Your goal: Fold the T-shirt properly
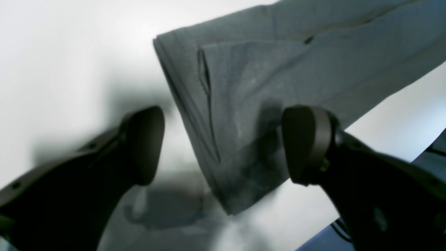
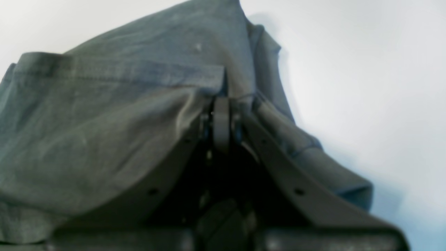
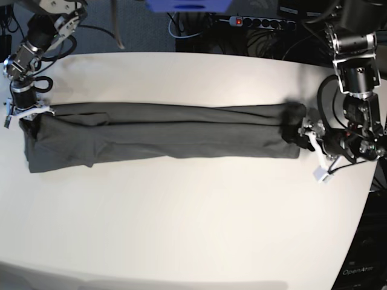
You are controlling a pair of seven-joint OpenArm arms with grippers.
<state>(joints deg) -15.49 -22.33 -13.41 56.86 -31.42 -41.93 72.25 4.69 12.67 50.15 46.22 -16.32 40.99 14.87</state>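
The dark grey T-shirt (image 3: 163,136) lies folded into a long narrow strip across the white table (image 3: 193,229). In the base view my right gripper (image 3: 27,116) sits at the strip's left end. The right wrist view shows that gripper (image 2: 221,104) shut on a bunched hem of the T-shirt (image 2: 104,122). My left gripper (image 3: 300,128) is at the strip's right end. In the left wrist view it (image 1: 223,146) stands open just above the table, the corner of the T-shirt (image 1: 278,69) lying between its dark fingers (image 1: 306,146), nothing pinched.
A power strip (image 3: 260,22) and cables lie beyond the table's far edge, beside a blue object (image 3: 187,5). The table's rounded right edge runs close behind the left arm (image 3: 357,78). A small white bracket sits on that arm's gripper.
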